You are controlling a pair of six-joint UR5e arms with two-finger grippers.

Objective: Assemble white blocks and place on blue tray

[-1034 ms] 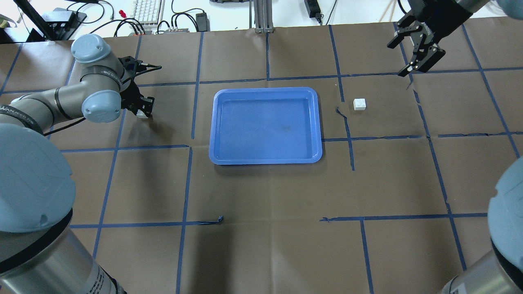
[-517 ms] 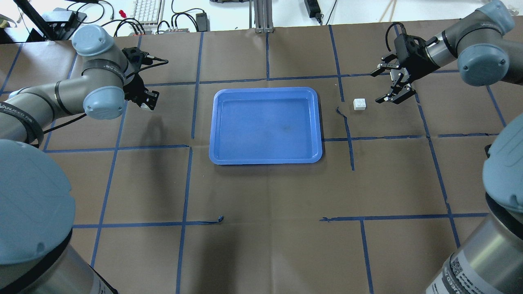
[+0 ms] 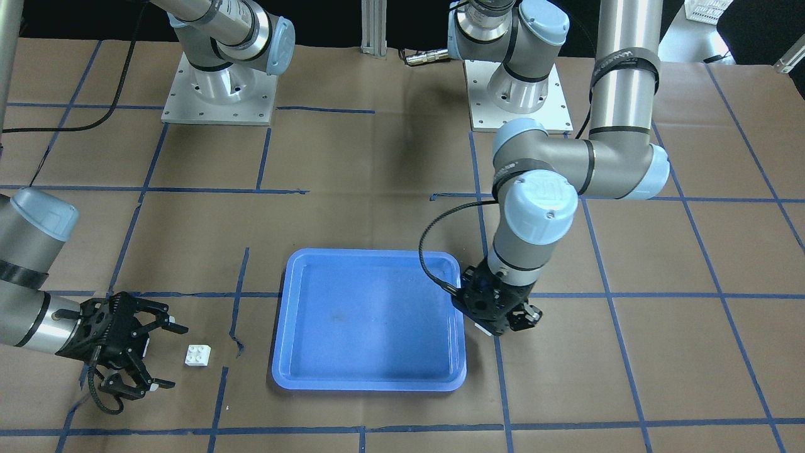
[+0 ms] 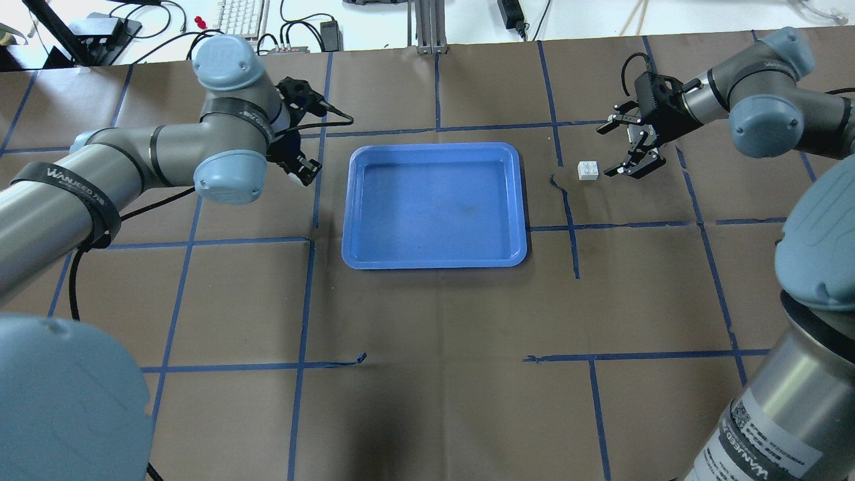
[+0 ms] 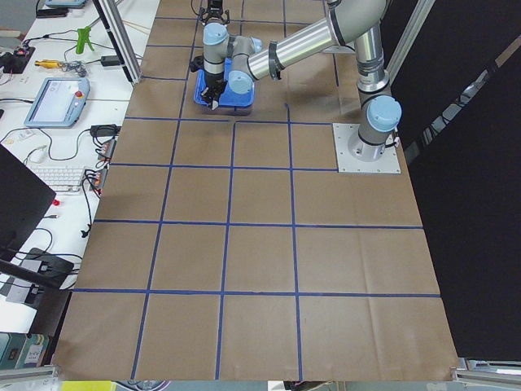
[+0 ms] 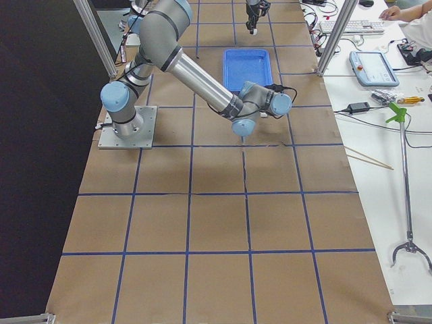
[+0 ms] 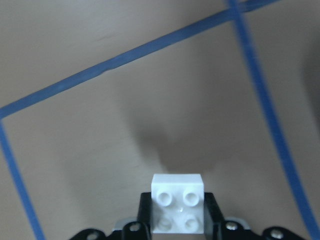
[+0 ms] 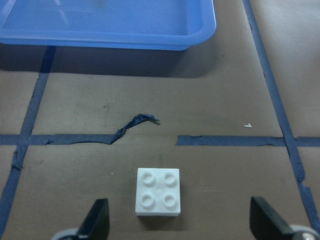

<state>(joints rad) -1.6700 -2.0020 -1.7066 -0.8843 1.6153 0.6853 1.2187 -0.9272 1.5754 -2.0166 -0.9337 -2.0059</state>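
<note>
The blue tray point(image 4: 434, 262) lies at the table's middle; it also shows in the front view point(image 3: 368, 382). My left gripper point(image 4: 300, 170) hangs just off the tray's left edge, shut on a white block point(image 7: 178, 210) with its studs facing the wrist camera, held above the paper. In the front view this gripper point(image 3: 500, 324) is at the tray's right edge. The other white block point(image 4: 588, 171) sits on the paper right of the tray. My right gripper point(image 4: 609, 150) is open, low beside it, jaws spread wide. In the right wrist view the block point(image 8: 158, 191) lies between the fingers point(image 8: 95, 222), apart from both.
Blue tape lines cross the brown paper. A torn curl of tape point(image 4: 558, 184) lies between the tray and the loose block. The tray's near corner point(image 8: 200, 40) shows ahead of the right gripper. Cables, a keyboard and a frame post stand beyond the far table edge.
My left arm has carried its block rightward to the tray's left edge. My right arm has come down from the far right corner, open, to the loose block.
</note>
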